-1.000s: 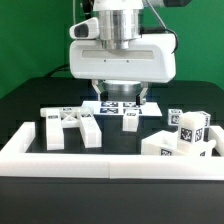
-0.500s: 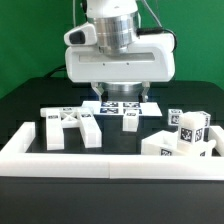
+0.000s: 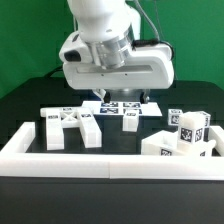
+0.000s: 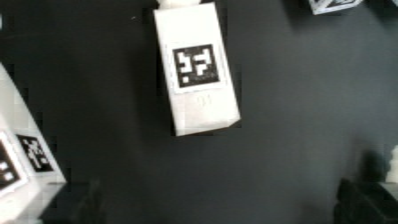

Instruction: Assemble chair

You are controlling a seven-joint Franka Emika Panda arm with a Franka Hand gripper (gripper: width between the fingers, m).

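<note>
The chair's loose white parts lie on the black table. An X-braced frame (image 3: 70, 126) rests at the exterior view's left, with a short square leg (image 3: 131, 120) near the middle. Several tagged blocks and slabs (image 3: 186, 136) are piled at the right. My gripper (image 3: 122, 97) hangs open above the bare table, in front of the leg and touching nothing. The wrist view shows a tagged white leg (image 4: 196, 70) lying flat on the dark table ahead of the gripper (image 4: 217, 205). The gripper's dark fingers (image 4: 71, 205) stand wide apart with only bare table between them.
A long low white rail (image 3: 110, 162) runs across the front and up both sides of the work area. Another tagged white piece (image 4: 18, 145) shows at the wrist view's edge, and a tagged corner (image 4: 338, 5) at another edge.
The arm's wrist has swung and tilted toward the exterior view's left. The jaws stay wide open, and no part has moved.
</note>
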